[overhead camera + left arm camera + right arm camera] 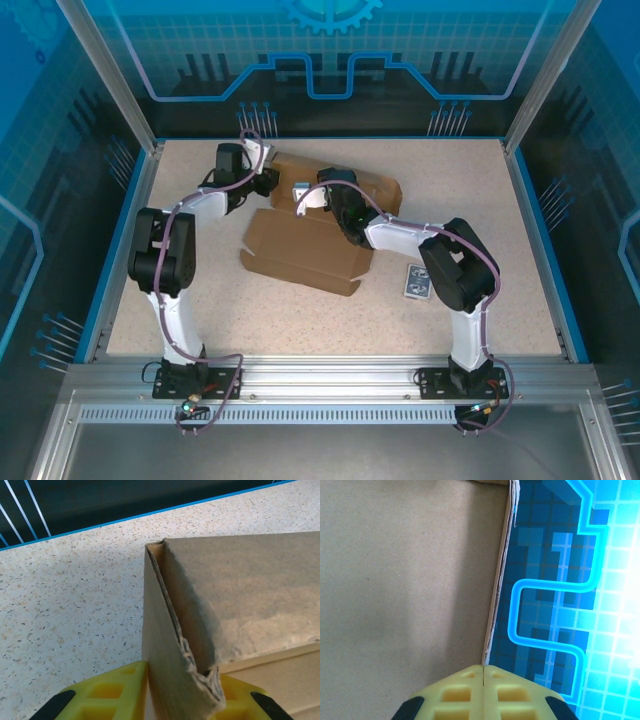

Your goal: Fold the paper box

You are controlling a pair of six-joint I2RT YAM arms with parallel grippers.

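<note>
**Box mid-table, left clamped on a flap, right closed at a panel edge**

paper box (300,250) (240,590) (405,580): brown cardboard, partly formed, lying about mid-table (200,300). Near panel is flat; the far part is raised.

left gripper (268,180) (182,680): at the box's far-left corner. Its yellow fingers (115,692) sit one on each side of a doubled, frayed cardboard flap edge and press on it, so it is clamped on the box.

right gripper (305,195) (484,672): over the box's far-middle. Fingers (455,690) are pressed together, with the tip right at the edge of an upright panel. Can't tell if any cardboard is pinched in the seam.

card pack (418,283): blue-patterned, flat on the table off the box's near-right corner, clear of it.
</note>
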